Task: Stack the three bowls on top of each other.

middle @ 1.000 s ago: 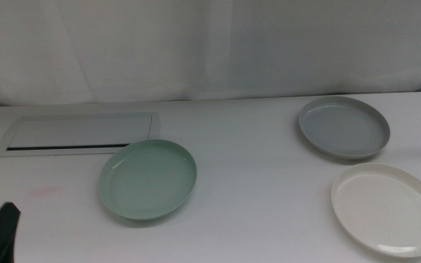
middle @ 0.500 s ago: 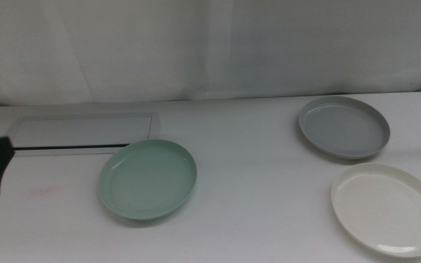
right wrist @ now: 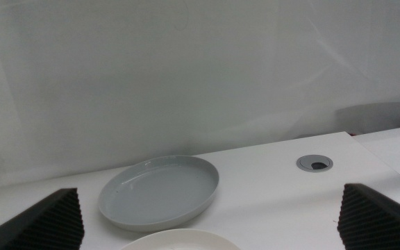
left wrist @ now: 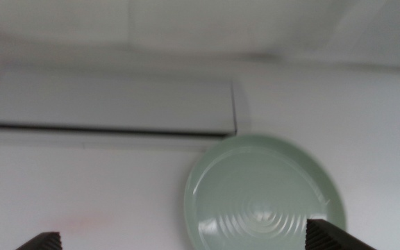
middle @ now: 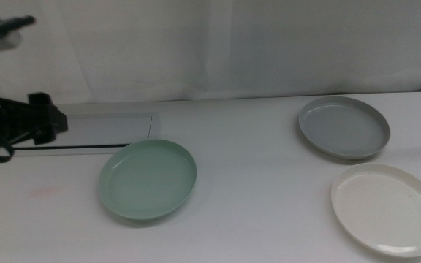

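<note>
- The mint green bowl (middle: 148,180) is seen alone on the table (middle: 254,204), well apart from the grey bowl (middle: 344,127) and white bowl (middle: 387,208).
- The left gripper (left wrist: 183,243), jaws spread wide and empty, is held up to the left of it, apparently not touching.
- The right gripper (right wrist: 214,217) is likewise parted, near the grey bowl.

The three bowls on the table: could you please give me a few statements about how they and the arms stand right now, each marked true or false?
1. The mint green bowl already sits inside the light grey bowl. False: all three bowls lie apart on the table, none stacked.
2. The left gripper is open and holds nothing. True.
3. The white bowl lies nearer the camera than the light grey bowl in the middle view. True.
4. The right gripper is clamped on the light grey bowl. False: its jaws stand wide apart, and the bowl lies beyond them, untouched.
5. The left arm is above the flat white panel. True.
</note>
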{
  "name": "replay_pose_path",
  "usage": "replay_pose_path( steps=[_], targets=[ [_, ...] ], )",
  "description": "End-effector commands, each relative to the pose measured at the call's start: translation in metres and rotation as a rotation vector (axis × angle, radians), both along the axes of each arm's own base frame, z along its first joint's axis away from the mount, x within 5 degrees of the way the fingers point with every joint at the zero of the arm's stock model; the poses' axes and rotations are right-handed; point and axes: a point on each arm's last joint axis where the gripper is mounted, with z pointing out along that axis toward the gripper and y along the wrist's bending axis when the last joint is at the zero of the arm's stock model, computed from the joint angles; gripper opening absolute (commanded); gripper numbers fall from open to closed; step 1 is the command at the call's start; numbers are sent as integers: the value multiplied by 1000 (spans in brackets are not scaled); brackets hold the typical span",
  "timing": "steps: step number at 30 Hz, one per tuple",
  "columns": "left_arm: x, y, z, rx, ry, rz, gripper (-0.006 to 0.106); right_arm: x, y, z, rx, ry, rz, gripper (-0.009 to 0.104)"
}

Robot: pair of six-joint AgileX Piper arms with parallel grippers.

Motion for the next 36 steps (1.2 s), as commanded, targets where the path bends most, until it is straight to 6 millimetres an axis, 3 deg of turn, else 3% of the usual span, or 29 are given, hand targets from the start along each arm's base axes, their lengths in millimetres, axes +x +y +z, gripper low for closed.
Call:
replay_pose_path(
  steps=[1,10,12,20,36],
  targets=[
    [15,-1,-16,-4,88,1,91,-1,0,-11,-15,-8,3,103],
    [51,-4,-73,10,289,-1,91,-1,0,-11,-15,-8,3,103],
    [60,-10,-91,30,334,-24,91,-1,0,-11,-15,-8,3,103],
    [78,-27,-131,117,384,-34,91,-1,0,-11,-15,-8,3,103],
    [106,-32,-172,102,434,2,82,-1,0,-11,-15,-8,3,103]
  ],
)
